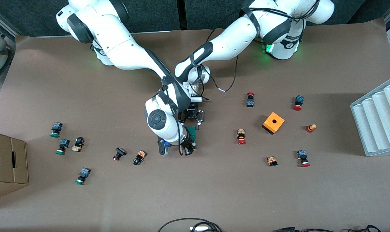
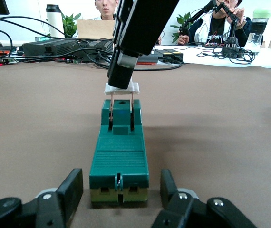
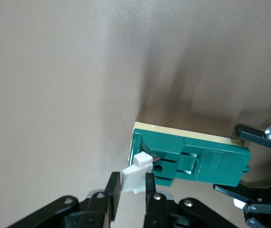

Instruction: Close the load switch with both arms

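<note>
The load switch, a narrow dark-green block, lies flat on the brown table at its middle. Its white piece stands raised above the end nearer the front camera on two thin metal blades. My right gripper is shut on that white piece and shows from above at that end. My left gripper is low at the block's other end. Its fingers stand open on either side with a small gap each. From the front it sits over that end.
An orange cube box with a hole stands toward the left arm's end. Small red- and green-capped push buttons lie scattered on both sides. A white ridged tray and a cardboard box sit at the table's ends.
</note>
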You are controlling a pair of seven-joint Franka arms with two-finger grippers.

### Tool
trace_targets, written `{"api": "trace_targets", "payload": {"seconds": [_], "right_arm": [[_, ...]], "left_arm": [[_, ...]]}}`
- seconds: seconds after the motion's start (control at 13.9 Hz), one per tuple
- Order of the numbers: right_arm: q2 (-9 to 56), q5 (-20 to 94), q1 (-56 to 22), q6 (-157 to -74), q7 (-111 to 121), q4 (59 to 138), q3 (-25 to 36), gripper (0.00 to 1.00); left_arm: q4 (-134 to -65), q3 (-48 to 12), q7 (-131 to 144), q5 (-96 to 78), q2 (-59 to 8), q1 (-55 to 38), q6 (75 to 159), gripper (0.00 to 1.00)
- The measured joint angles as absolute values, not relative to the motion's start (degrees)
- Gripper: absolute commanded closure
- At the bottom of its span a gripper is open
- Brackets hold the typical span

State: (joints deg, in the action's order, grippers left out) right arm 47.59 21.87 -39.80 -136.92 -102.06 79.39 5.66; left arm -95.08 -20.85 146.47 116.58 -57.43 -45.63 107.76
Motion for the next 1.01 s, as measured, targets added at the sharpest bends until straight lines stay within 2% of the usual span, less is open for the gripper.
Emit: {"api": "trace_targets", "payload": {"seconds": [0.65,0.72,0.86,0.94,1.01], "right_arm": [[50.0,21.9,-39.2,-137.7,-102.0,77.2,5.8,0.73],[50.0,21.9,-39.2,-137.7,-102.0,77.1,5.8,0.56],[49.9,21.9,-39.1,-137.0,-102.0,76.6,6.0,0.06],[49.6,21.9,-38.8,-135.9,-102.0,76.1,6.1,0.01],[49.0,21.9,-38.2,-134.4,-101.9,75.5,6.1,0.00]], "left_arm": [[-95.1,-20.9,146.5,116.6,-57.4,-45.6,107.8,0.27],[-95.1,-20.9,146.5,116.6,-57.4,-45.6,107.8,0.27],[-95.1,-20.9,146.5,116.6,-57.4,-45.6,107.8,0.27],[-95.1,-20.9,146.5,116.6,-57.4,-45.6,107.8,0.27],[-95.1,-20.9,146.5,116.6,-57.4,-45.6,107.8,0.27]]}}
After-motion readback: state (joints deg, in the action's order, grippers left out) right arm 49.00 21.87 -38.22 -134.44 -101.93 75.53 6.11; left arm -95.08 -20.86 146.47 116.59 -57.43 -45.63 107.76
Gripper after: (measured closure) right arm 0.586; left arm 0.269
